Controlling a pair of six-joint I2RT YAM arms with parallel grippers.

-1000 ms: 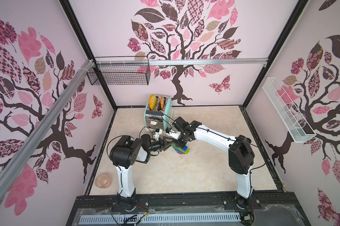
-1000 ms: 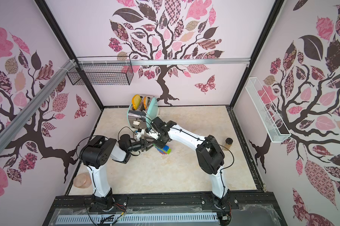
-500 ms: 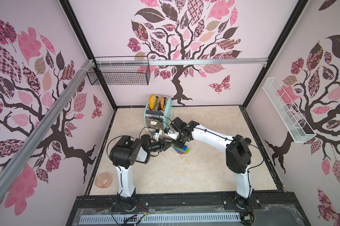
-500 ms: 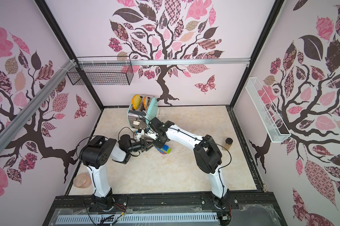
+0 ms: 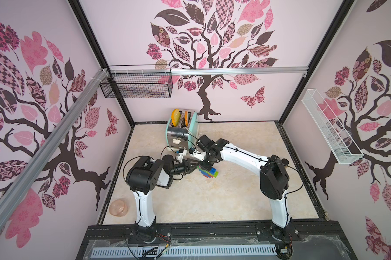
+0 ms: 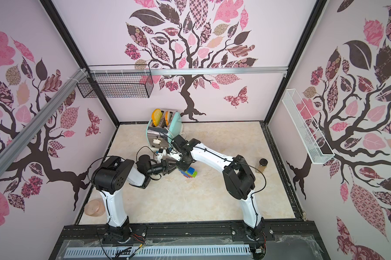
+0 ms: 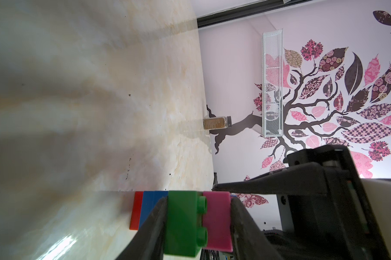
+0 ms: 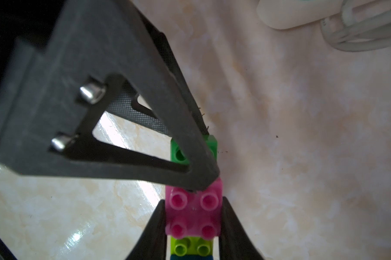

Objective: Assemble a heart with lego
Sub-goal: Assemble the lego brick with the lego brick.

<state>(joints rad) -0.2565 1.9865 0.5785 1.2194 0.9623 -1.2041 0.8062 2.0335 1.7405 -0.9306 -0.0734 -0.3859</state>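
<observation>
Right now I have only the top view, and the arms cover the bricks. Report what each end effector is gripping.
Observer: The right wrist view shows the right end effector clamped on the pink brick, gripping it from both sides.
Operator: Now the left one.
Observer: In the left wrist view, the left end effector spans two layers of the heart. One side is on the green brick and the other is on the pink brick.
Operator: List what lies beyond the green.
Observer: A blue brick, then a red brick nearest the tabletop.

A toaster (image 5: 182,132) holding bread stands at the back, a pink bowl (image 5: 118,208) front-left.
</observation>
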